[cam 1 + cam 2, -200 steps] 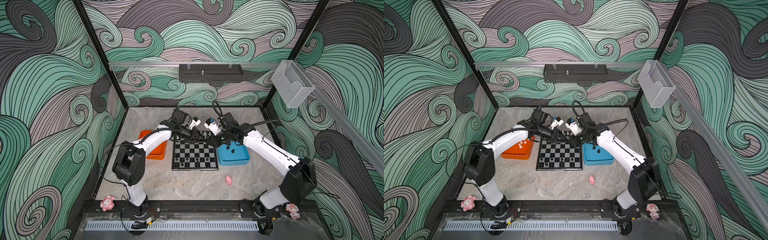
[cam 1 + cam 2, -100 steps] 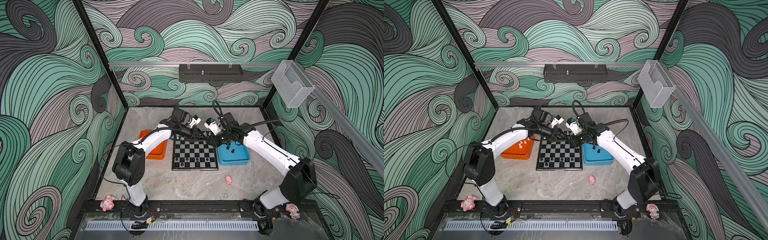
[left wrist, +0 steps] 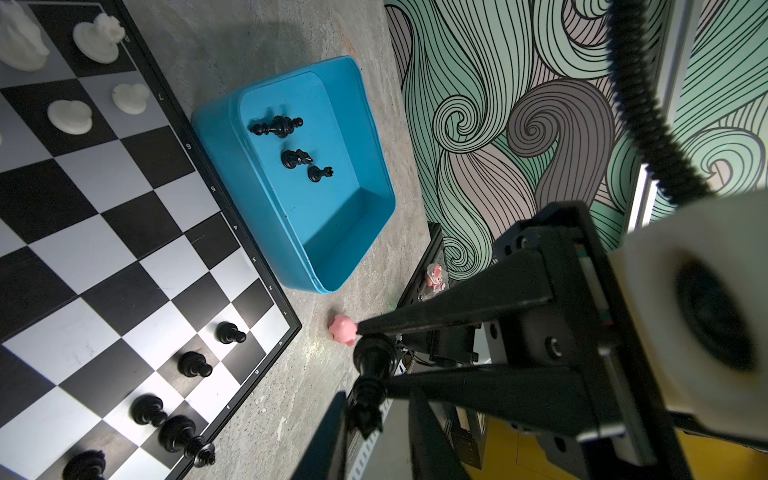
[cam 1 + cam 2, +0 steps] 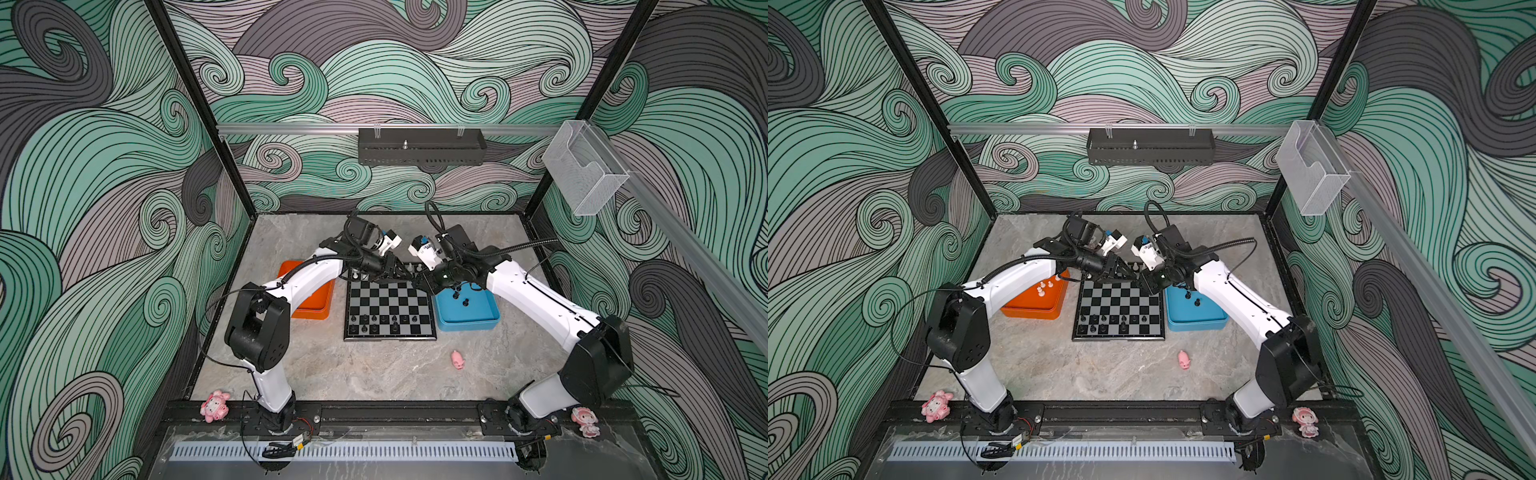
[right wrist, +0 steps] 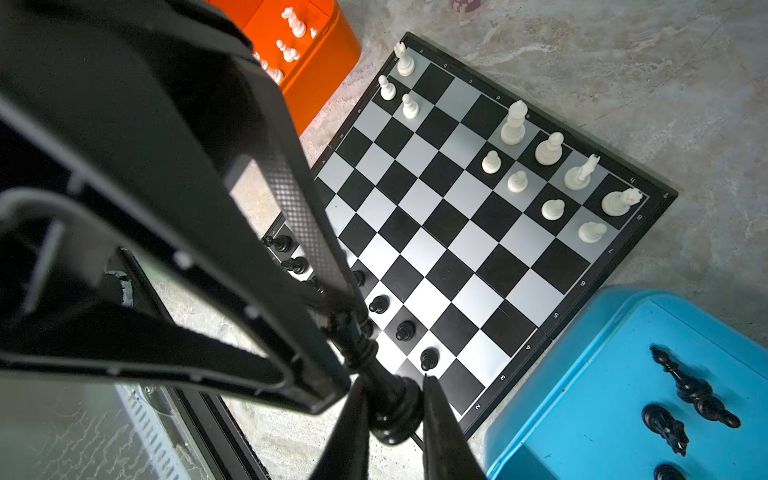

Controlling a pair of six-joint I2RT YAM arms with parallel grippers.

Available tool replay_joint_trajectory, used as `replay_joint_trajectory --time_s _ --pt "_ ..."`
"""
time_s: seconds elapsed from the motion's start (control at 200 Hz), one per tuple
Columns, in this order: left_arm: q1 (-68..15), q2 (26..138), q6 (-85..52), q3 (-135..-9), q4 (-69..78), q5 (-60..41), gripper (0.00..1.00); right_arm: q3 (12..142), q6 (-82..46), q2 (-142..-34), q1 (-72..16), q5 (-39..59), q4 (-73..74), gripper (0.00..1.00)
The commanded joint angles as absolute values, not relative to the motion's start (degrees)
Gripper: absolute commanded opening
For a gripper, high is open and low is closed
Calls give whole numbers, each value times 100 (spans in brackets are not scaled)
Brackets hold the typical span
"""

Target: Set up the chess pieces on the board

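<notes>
A: Over the far edge of the black-and-grey square chessboard point(image 4: 390, 297), near its right corner, what's held?
B: A tall black plastic chessman point(image 5: 392, 415), in midair. The right tool point(image 5: 395, 386) is clamped on its base. The left tool point(image 3: 376, 399) flanks its crown; whether it grips, I cannot tell.
A: Room?
B: The board's middle rows are bare, a blue plastic tray point(image 4: 469, 322) sits just beside it, and the grey marbled desk point(image 4: 353, 374) is open in front.

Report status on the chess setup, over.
Right end effector shut on black piece, at its base. Left end effector around its top, grip unclear. Both over board's far edge. Nothing in the way.
</notes>
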State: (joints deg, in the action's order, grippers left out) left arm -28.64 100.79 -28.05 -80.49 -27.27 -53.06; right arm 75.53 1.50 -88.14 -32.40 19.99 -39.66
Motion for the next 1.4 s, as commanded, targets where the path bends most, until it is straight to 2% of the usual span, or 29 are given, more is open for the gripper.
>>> replay_joint_trajectory --time_s 0.0,0.215,0.54,1.006,1.396 --pt "-2856 10151 -2821 -8206 -2645 -5361 29 7611 193 -8735 -3249 2083 -3965 21" --pt "-2856 10168 -2830 -8208 -2628 -5354 28 7611 180 -8739 -3252 2118 -3960 21" --pt "-2856 10193 -2856 -8213 -2602 -5353 19 7587 209 -8725 -3246 2136 -3961 21" --pt "-2856 10160 -2884 -8202 -2592 -5352 8 7550 229 -8707 -3251 2066 -3952 27" --pt "-2730 10086 -2524 -8339 -3061 -5068 7 7477 237 -8533 -3213 2037 -3953 51"
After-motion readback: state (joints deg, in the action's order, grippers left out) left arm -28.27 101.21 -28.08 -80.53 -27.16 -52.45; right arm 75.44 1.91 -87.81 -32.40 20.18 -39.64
